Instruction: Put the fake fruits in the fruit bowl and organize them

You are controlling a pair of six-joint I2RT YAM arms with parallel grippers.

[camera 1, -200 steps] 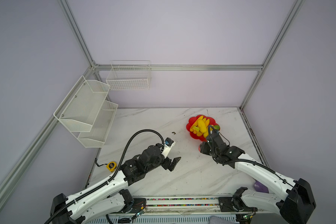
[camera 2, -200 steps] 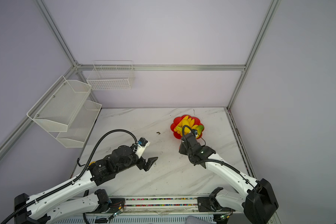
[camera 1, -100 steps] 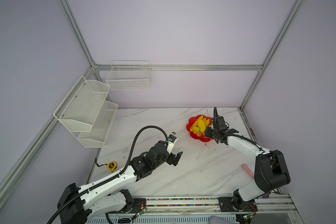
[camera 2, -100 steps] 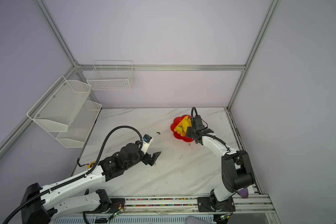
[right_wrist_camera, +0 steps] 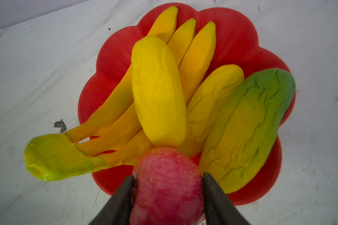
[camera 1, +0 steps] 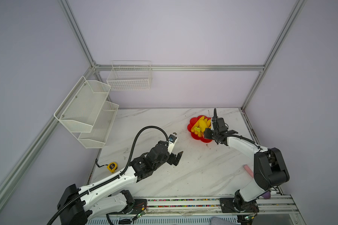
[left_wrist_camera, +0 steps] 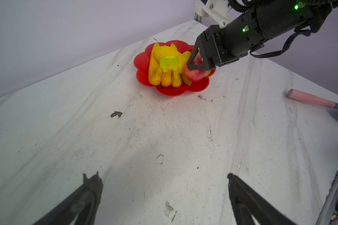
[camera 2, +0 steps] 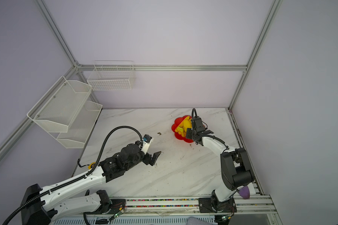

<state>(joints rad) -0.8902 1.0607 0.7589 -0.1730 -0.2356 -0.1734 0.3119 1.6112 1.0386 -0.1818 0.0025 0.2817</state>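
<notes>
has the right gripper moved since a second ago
Yes. In a top view the right gripper, jaws closed on the apple, has gone from above the table just in front of the red bowl to over the bowl's near rim.

In both top views the right arm (camera 1: 240, 144) covers the lower right side of the fruit bowl (camera 1: 190, 125), and the apple (right_wrist_camera: 168, 187) under it cannot be made out there; the right wrist view's edge cuts the apple off. At lower right, that arm's elbow hides most of the purple scoop (camera 2: 244, 191). The left arm's cable (camera 2: 102, 148) half covers the tape measure (camera 2: 91, 165).
</notes>
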